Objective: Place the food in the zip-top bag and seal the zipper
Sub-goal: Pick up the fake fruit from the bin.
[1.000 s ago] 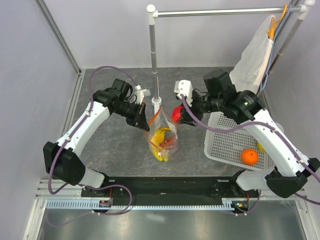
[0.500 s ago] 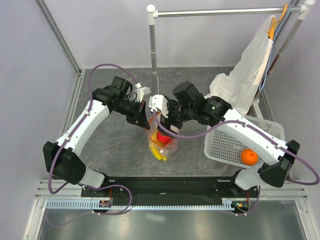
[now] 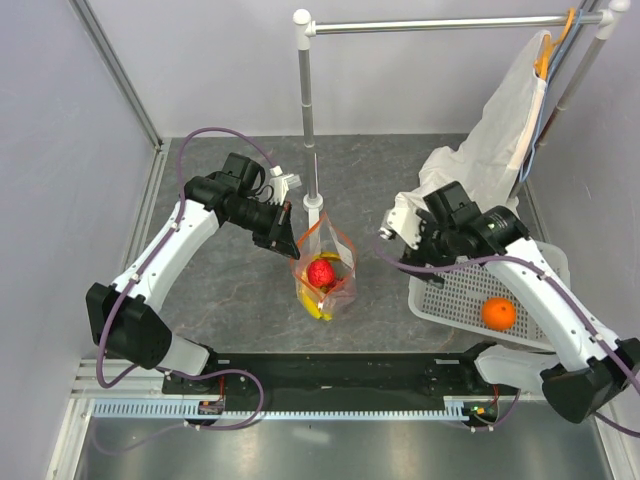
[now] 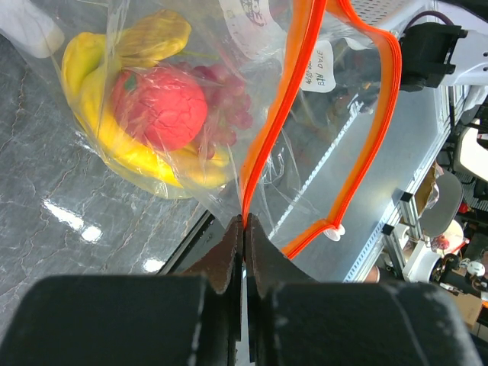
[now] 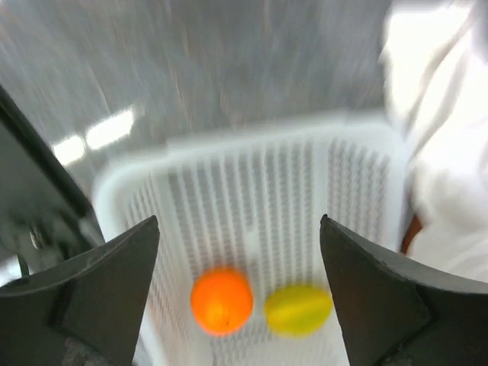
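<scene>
The clear zip-top bag stands open mid-table, its red zipper spread wide with the white slider at one end. Inside lie the yellow banana, the dark red grapes and the small red fruit, which also shows in the left wrist view. My left gripper is shut on the bag's zipper edge. My right gripper is open and empty above the basket's left edge. The round orange lies in the basket, also seen in the right wrist view.
The white mesh basket sits at the right and also holds a small yellow-green fruit. A white cloth bag hangs on a hanger from the metal rack behind. Grey walls stand left and behind.
My right gripper carried the red fruit over the bag, let it go into the bag, and has swung back right toward the basket. The left gripper has held still.
</scene>
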Tool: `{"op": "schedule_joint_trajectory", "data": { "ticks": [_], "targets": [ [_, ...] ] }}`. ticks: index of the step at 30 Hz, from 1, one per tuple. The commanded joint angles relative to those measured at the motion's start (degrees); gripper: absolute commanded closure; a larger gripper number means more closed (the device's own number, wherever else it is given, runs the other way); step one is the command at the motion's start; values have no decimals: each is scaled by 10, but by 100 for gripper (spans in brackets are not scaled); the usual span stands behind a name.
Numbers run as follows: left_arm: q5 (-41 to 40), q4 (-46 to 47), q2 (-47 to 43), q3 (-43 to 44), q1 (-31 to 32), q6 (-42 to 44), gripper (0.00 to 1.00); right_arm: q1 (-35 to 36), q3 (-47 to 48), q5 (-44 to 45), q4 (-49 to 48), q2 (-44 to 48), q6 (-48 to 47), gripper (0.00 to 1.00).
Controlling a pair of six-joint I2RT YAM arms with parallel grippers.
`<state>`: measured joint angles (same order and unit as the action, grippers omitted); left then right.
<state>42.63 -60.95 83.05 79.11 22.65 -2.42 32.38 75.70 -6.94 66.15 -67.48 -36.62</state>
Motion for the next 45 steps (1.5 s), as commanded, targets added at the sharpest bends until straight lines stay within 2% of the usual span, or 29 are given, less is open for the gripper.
{"op": "schedule_joint_trajectory", "data": {
  "ticks": [1,5,10,13,18,22,35,38,39,41,42,44,45],
  "targets": [
    [20,13,-7,3,3,0,98,-92,-73,51,121,4,-125,11],
    [20,13,-10,5,3,-1,98,-216,-99,56,172,-9,-228,16],
    [14,13,-22,-1,3,1,98,-359,-139,81,173,-25,-342,13],
    [10,13,-24,-4,3,4,98,-412,-179,97,166,-22,-419,12],
    [10,13,-17,3,3,3,98,-435,-201,108,126,-36,-436,11],
    [11,13,-11,6,3,0,98,-437,-201,102,113,-57,-413,2],
    [4,12,-3,10,3,-1,98,-441,-278,123,41,-92,-401,2],
    [4,12,-1,10,3,-1,98,-442,-279,119,32,-105,-397,7],
    [4,12,0,10,3,-1,98,-442,-272,116,36,-109,-394,14],
    [3,13,1,11,3,-1,98,-442,-260,104,46,-113,-393,23],
    [3,12,3,10,3,-1,98,-442,-246,98,56,-113,-393,32],
    [3,12,5,11,3,-1,98,-441,-227,77,67,-113,-393,41],
    [3,12,7,12,3,-1,98,-440,-207,71,79,-113,-393,43]
  ]
}}
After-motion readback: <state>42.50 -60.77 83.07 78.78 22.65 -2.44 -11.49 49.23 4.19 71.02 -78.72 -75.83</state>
